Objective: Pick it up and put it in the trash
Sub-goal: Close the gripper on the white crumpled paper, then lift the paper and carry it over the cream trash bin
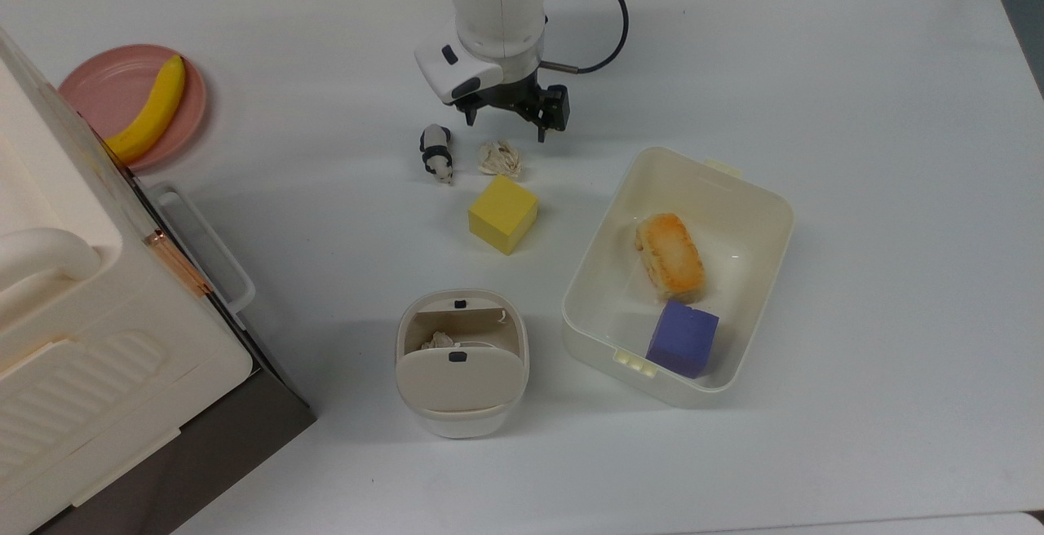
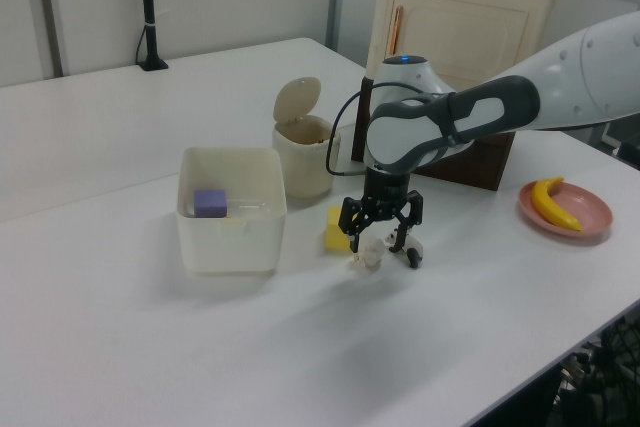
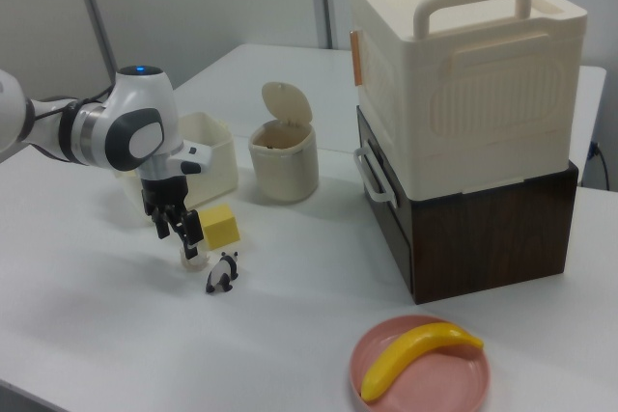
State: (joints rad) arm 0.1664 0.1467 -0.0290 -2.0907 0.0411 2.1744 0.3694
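Gripper (image 1: 506,121) spread wide, low over the tissue wad (image 1: 499,157), nothing held.

The wad lies on the table (image 1: 816,70) between the panda figurine (image 1: 436,152) on the top view's left and the yellow cube (image 1: 502,214), a short way from the flap-lid trash bin (image 1: 462,364). Risk, as a judgement: crowded neighbours could catch a finger, nudging the panda or pinching only a loose fold.
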